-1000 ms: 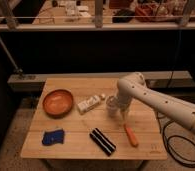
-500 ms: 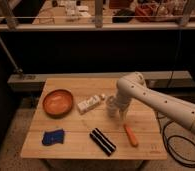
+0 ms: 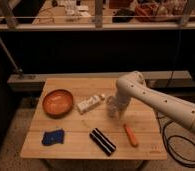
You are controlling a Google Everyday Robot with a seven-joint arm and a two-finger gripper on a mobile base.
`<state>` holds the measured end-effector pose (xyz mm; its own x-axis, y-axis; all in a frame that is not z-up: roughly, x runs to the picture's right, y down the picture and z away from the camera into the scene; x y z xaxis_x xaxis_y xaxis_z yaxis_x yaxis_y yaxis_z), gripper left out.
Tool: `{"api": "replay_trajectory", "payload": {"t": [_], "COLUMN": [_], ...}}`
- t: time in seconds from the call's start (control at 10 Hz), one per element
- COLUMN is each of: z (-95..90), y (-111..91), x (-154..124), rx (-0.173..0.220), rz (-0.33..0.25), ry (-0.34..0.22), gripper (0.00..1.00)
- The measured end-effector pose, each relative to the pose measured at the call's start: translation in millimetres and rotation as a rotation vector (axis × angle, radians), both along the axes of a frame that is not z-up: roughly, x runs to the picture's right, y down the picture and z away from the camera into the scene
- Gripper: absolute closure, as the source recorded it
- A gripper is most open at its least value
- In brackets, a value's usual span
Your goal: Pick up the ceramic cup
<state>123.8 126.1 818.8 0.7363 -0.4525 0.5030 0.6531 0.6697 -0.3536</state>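
The ceramic cup (image 3: pixel 111 108) is a small pale cup near the middle of the wooden table (image 3: pixel 141 145), just right of the white bottle. My gripper (image 3: pixel 115 104) hangs at the end of the white arm (image 3: pixel 156 100), which reaches in from the right. The gripper is down at the cup and overlaps it, so part of the cup is hidden. I cannot tell whether the gripper touches the cup.
A shallow orange bowl (image 3: pixel 57 102) sits at the table's left. A white bottle (image 3: pixel 90 103) lies on its side beside the cup. A blue object (image 3: pixel 52 136), a black striped object (image 3: pixel 102 141) and an orange object (image 3: pixel 130 135) lie along the front. Cables (image 3: pixel 178 142) hang at the right.
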Motion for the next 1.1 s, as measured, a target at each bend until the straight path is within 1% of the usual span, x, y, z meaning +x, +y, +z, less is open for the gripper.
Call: {"api": "replay_trajectory", "payload": {"t": [0.2, 0.3, 0.4, 0.5, 0.6, 0.8, 1.1], "z": [-2.8, -5.2, -8.9, -13.9, -21.1, -34.1, -42.5], "y": [-0.7, -1.6, -4.8, -7.1, -14.6, -27.0, -31.6], "x": [-0.8, -1.2, -2.4, -2.0, -2.1, -2.2, -4.4], "rx": [-0.003, -0.002, -0.001, -0.007, -0.005, -0.003, -0.005], "rz": [-0.002, -0.002, -0.003, -0.006, -0.005, -0.006, -0.008], "ry": [-0.006, -0.012, -0.020, -0.024, -0.028, -0.030, -0.039], "gripper": [0.76, 0.82, 0.83, 0.89, 0.95, 0.96, 0.96]}}
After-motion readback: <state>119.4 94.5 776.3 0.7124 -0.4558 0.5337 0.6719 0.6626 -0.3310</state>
